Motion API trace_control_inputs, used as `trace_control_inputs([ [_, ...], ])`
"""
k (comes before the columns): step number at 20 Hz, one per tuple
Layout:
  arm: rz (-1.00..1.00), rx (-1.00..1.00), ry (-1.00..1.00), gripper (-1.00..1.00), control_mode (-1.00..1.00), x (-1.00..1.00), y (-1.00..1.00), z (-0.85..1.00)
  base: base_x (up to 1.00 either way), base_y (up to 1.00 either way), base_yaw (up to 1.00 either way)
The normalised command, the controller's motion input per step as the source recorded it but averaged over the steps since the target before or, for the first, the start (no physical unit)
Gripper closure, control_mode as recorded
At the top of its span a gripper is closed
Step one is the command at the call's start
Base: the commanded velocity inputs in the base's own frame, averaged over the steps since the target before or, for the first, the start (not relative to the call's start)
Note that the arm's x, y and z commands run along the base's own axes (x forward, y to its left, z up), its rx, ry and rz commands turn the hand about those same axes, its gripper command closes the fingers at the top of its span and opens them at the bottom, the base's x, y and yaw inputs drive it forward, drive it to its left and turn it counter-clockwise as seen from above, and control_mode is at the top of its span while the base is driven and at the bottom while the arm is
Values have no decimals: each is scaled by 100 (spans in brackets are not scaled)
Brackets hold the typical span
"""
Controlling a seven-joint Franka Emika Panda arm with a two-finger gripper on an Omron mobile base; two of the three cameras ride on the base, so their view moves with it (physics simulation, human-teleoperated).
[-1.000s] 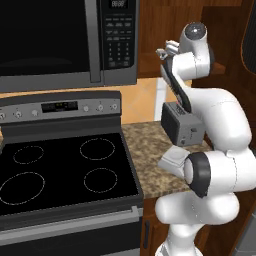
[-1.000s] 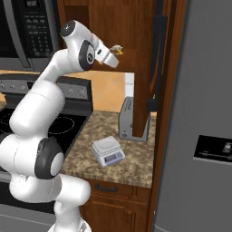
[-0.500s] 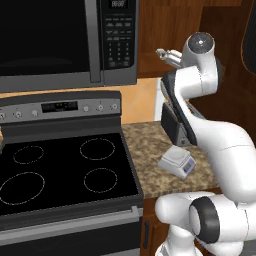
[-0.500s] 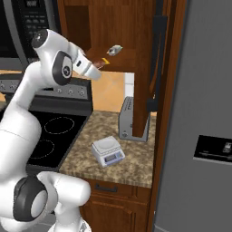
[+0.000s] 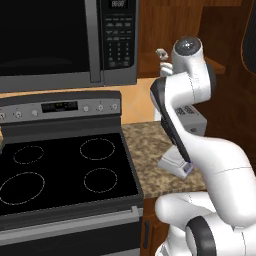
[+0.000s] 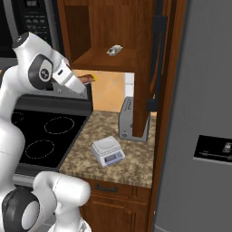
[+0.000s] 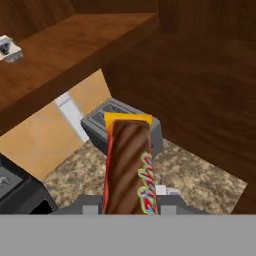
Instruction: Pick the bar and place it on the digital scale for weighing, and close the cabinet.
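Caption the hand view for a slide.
Bar held in the shut gripper, above the granite counter with the toaster behind it.

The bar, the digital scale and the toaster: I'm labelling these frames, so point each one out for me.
bar (image 7: 127,167): hand view, middle of its brown wrapper.
digital scale (image 6: 106,146): right base view, flat top plate.
toaster (image 6: 127,118): right base view, its grey side wall.
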Motion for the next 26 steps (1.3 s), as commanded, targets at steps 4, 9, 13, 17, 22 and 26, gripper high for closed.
trace_control_inputs([
  [4, -4, 9, 12, 100, -100, -2, 6, -69, 0, 0, 0],
  [9, 0, 3, 9, 100, -100, 0, 0, -72, 0, 0, 0],
  [13, 0, -1, 1, 100, -100, 0, 0, -57, 0, 0, 0],
  [17, 0, -4, 2, 100, -100, 0, 0, -46, 0, 0, 0],
  [22, 0, -6, 0, 100, -100, 0, -15, -59, 0, 0, 0],
  [26, -7, -4, 4, 100, -100, 0, -27, -37, 0, 0, 0],
])
